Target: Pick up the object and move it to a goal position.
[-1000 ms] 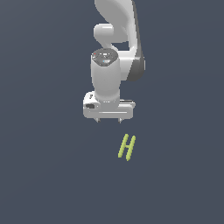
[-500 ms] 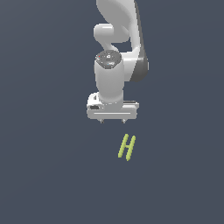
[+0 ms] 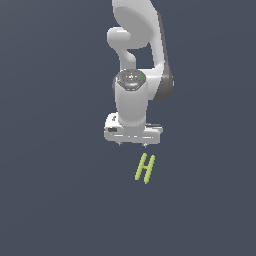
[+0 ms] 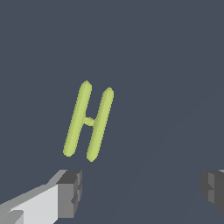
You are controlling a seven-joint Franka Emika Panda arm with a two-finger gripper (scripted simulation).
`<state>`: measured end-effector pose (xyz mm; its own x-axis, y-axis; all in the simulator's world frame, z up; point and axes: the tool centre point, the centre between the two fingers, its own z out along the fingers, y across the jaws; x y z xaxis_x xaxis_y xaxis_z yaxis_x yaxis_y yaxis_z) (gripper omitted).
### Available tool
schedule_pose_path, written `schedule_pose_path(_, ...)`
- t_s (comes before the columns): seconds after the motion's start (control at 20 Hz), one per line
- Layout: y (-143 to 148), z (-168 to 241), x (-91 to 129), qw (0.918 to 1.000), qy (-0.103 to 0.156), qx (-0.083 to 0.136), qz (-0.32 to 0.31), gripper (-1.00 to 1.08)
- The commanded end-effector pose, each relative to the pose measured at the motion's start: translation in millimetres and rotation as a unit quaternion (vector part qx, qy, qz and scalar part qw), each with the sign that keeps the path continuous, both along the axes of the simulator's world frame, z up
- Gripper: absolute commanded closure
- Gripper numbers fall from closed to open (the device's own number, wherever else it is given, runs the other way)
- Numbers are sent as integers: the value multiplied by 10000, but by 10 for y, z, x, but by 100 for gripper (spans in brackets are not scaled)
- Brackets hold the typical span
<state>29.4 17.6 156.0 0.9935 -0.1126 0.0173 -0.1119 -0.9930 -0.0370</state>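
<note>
- Gripper (image 3: 132, 144): jaws spread wide, holding nothing.
- Object (image 3: 144, 168): lies flat, clear of the fingers, toward the exterior view's right; bars run crosswise to the finger line.

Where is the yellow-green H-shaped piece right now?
In the exterior view the H-shaped piece lies flat on the dark surface, just below the open gripper and slightly toward that view's right, untouched.
</note>
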Motion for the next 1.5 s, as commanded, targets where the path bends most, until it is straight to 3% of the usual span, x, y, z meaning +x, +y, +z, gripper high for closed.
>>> schedule_pose_path(0.0,73,-101,56,9999,22,-9,-152,-92)
schedule_pose_path(0.75,567,-808,351,9932,120,-133,-1154,-92)
schedule_pose_path(1.45,642,-1009,373,9915,132,-157,-1283,-92)
